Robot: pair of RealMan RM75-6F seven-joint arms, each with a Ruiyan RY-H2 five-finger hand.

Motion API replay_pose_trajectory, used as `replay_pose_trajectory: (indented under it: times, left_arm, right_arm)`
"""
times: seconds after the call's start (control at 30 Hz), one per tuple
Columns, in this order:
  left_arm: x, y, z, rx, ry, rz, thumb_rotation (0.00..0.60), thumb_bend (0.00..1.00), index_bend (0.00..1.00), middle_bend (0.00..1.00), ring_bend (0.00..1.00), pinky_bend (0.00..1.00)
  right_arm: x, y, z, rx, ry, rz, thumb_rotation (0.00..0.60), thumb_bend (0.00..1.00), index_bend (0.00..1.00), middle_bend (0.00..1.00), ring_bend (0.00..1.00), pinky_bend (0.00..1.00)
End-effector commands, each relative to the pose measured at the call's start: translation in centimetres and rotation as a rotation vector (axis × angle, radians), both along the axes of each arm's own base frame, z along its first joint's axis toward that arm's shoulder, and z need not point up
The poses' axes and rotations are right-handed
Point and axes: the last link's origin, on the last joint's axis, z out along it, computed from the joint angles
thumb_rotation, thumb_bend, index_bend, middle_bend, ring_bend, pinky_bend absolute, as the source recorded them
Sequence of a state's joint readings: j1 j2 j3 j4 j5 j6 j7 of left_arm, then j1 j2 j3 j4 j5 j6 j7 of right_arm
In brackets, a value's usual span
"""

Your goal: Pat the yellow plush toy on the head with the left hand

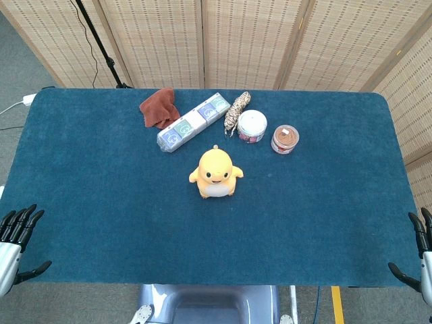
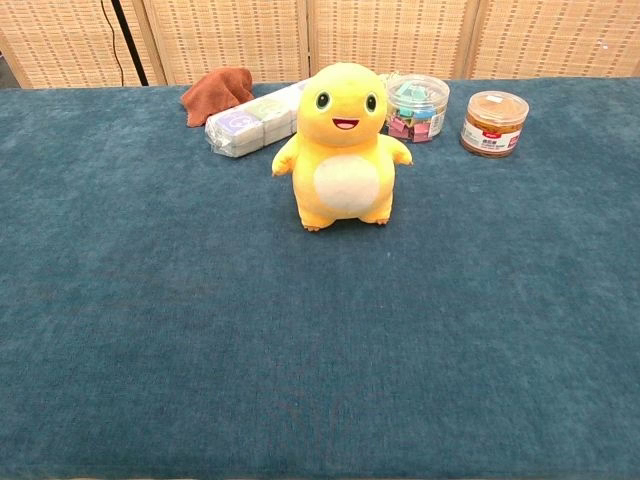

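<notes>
The left hand hangs off the table's near left corner with its fingers apart and nothing in them, and the right hand sits likewise spread and empty off the near right corner. Well apart from both, the yellow plush toy stands upright mid-table on the blue table, facing the robot. Behind it lie a rust-red cloth, a wrapped pack, a patterned bundle, a clear tub and a brown-lidded jar.

Open cloth btwn left hand, plush toy
</notes>
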State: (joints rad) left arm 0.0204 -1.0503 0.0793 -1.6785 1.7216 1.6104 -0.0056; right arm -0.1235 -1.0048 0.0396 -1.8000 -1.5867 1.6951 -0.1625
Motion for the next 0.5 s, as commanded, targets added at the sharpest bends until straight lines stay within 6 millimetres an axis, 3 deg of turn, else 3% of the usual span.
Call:
replay_pose_trajectory:
  times: [0.03,0.5]
  left_arm:
    - [-0.01,0.01,0.0,-0.001,0.0,0.002,0.6,0.0,0.0,0.0,0.0,0.0]
    - [-0.19,0.33,0.0,-0.023,0.008,-0.004,0.6,0.0,0.0,0.0,0.0,0.0]
  right_arm:
    - [0.0,-0.01,-0.02,0.004,-0.002,0.001,0.6,0.0,0.0,0.0,0.0,0.0]
    - [0.21,-0.09,-0.2,0.021,-0.029,0.007,0.6,0.0,0.0,0.0,0.0,0.0]
